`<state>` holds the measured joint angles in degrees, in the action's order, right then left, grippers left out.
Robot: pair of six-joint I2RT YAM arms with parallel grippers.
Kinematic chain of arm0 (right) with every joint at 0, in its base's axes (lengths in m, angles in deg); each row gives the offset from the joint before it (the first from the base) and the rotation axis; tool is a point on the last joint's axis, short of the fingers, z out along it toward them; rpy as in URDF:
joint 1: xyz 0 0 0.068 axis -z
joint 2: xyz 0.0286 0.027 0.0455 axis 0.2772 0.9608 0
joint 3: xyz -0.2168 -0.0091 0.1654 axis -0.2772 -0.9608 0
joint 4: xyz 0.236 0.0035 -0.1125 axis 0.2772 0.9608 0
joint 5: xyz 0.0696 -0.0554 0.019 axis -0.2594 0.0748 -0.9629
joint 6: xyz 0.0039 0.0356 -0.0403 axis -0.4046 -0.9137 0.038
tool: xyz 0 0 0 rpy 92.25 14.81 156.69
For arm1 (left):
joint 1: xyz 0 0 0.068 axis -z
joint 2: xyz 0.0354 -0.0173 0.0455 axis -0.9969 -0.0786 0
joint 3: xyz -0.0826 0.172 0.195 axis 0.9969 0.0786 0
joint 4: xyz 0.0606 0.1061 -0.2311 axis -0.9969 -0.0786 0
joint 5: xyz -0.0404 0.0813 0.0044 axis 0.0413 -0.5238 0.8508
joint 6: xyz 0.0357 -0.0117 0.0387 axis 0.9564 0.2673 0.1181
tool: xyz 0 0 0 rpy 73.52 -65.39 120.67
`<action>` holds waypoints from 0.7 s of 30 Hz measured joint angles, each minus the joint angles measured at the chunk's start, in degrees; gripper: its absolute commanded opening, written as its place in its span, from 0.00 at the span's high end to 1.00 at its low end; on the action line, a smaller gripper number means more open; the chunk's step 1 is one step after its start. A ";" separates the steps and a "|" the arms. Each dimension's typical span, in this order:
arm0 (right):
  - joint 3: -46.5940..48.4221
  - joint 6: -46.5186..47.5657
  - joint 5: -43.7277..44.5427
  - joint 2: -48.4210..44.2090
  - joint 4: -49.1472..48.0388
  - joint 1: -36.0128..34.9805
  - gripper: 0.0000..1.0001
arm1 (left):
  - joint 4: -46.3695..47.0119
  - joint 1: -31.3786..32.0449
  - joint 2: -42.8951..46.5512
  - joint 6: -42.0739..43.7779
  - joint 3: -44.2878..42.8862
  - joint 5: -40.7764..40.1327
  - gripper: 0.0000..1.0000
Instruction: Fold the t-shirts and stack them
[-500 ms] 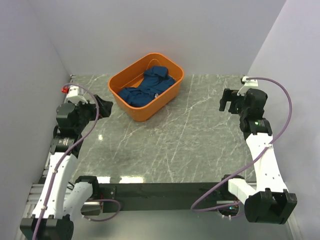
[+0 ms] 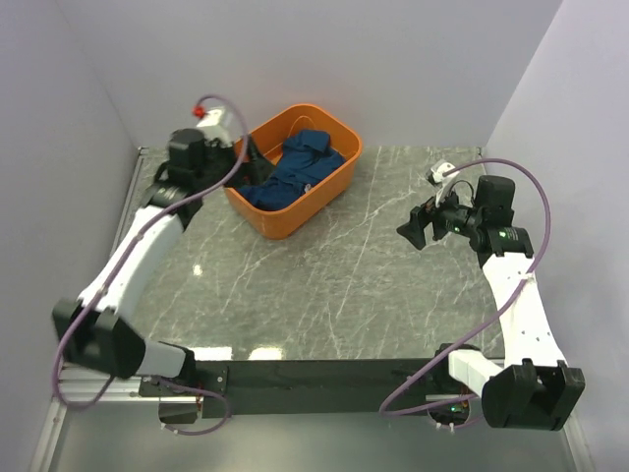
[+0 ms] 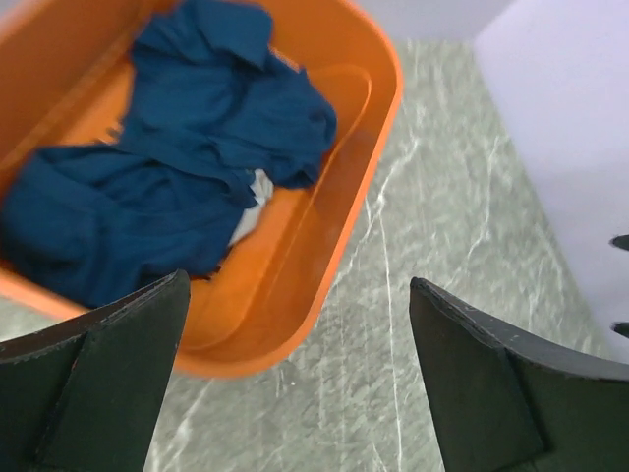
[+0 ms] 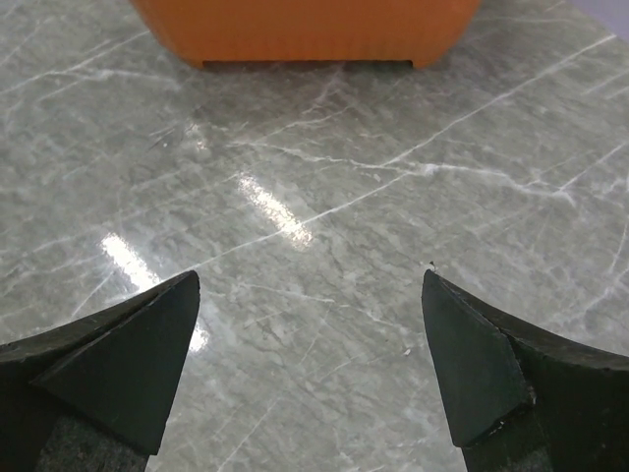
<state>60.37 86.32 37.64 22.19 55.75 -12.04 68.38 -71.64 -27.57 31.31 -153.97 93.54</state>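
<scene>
Crumpled dark blue t-shirts (image 2: 292, 169) lie in a heap inside an orange basket (image 2: 266, 220) at the back of the table. In the left wrist view the t-shirts (image 3: 167, 167) fill the basket (image 3: 324, 256), with a small white patch showing among the folds. My left gripper (image 2: 240, 160) is open and empty, hovering at the basket's left rim. My right gripper (image 2: 421, 228) is open and empty above the bare marble at the right, pointing towards the basket (image 4: 305, 29).
The grey marble table (image 2: 344, 285) stretches in front of the basket. White walls close in on the left, back and right. A dark bar (image 2: 324, 374) with the arm bases runs along the near edge.
My left arm has swung up and back from the table's left side to the basket's left rim. My right gripper has moved leftward and forward over the table.
</scene>
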 measured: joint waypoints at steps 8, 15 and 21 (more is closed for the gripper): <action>0.00 0.04 -2.40 1.53 -0.26 0.11 0.00 | -4.94 5.60 -20.00 -0.26 -11.63 -5.40 0.09; -0.52 -0.17 -2.97 2.10 -0.22 0.37 0.00 | -10.12 9.14 -37.18 -0.39 -26.62 -10.86 0.14; -1.92 -0.42 -3.37 1.92 -0.28 0.70 0.00 | -15.34 10.99 -50.69 0.00 -38.49 -14.45 0.17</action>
<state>58.44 85.90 34.27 24.11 55.46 -11.34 53.03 -60.65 -78.26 31.31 -192.46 79.10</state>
